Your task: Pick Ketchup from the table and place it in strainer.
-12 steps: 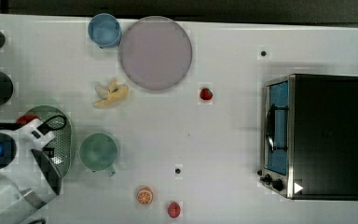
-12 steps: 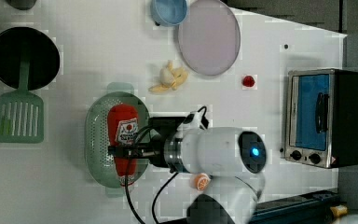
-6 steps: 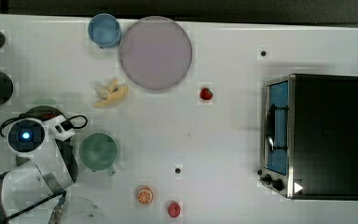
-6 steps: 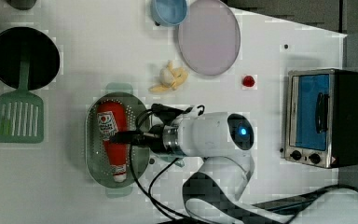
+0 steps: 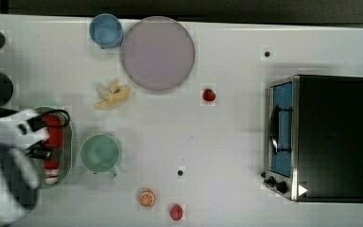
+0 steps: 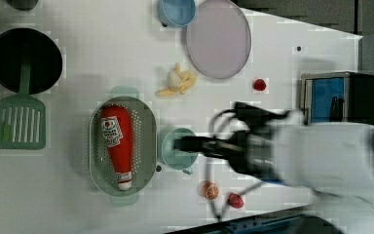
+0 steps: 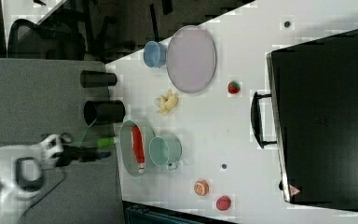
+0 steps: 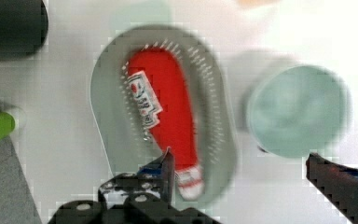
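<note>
The Ketchup (image 6: 118, 144), a red squeeze bottle with a white cap and a label, lies lengthwise inside the pale green strainer (image 6: 147, 141). In the wrist view the Ketchup (image 8: 175, 112) rests on the perforated bottom of the strainer (image 8: 105, 98), cap toward my gripper (image 8: 238, 157). My gripper is open, its two dark fingers spread wide with nothing between them. It is lifted off the bottle. In the left view my gripper (image 6: 180, 144) hangs over the green cup (image 6: 173, 156). In the top view my white arm covers part of the strainer (image 5: 71, 142) and the Ketchup (image 5: 53, 137).
A green cup (image 5: 100, 152) stands right beside the strainer. A banana (image 5: 112, 94), a blue bowl (image 5: 106, 30) and a purple plate (image 5: 157, 53) lie farther off. A toaster oven (image 5: 328, 137), small red fruits, an orange half (image 5: 146, 197), a black pan (image 6: 25, 59) and a green spatula (image 6: 18, 127) are around.
My gripper opened and let go of the Ketchup, which now lies in the strainer. The arm has lifted and drawn back from the strainer toward the green cup in the left view.
</note>
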Controlling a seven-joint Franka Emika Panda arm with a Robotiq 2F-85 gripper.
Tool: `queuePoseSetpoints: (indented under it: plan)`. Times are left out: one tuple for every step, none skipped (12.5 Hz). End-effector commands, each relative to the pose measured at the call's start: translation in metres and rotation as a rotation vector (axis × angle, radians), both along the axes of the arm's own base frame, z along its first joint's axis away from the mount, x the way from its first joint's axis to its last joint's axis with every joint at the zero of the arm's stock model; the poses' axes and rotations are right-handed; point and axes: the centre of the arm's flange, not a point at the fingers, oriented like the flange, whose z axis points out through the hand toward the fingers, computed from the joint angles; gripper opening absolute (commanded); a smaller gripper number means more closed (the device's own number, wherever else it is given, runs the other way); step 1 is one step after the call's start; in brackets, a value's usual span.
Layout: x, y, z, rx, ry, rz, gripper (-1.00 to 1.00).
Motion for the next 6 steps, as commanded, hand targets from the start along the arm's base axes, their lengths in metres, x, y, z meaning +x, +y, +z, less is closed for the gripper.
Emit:
queuePoseSetpoints:
  plan:
    - [0.019, -0.058, 0.061, -0.057, 0.025, -0.168, 1.0]
    - [0.024, -0.078, 0.079, -0.071, 0.032, -0.203, 1.0]
    - [0.03, -0.1, 0.097, -0.073, 0.028, -0.245, 1.0]
    - [0.039, -0.125, 0.113, -0.069, 0.017, -0.294, 1.0]
    - [0.047, -0.152, 0.125, -0.063, 0.008, -0.344, 1.0]
    - [0.057, -0.182, 0.136, -0.053, -0.006, -0.402, 1.0]
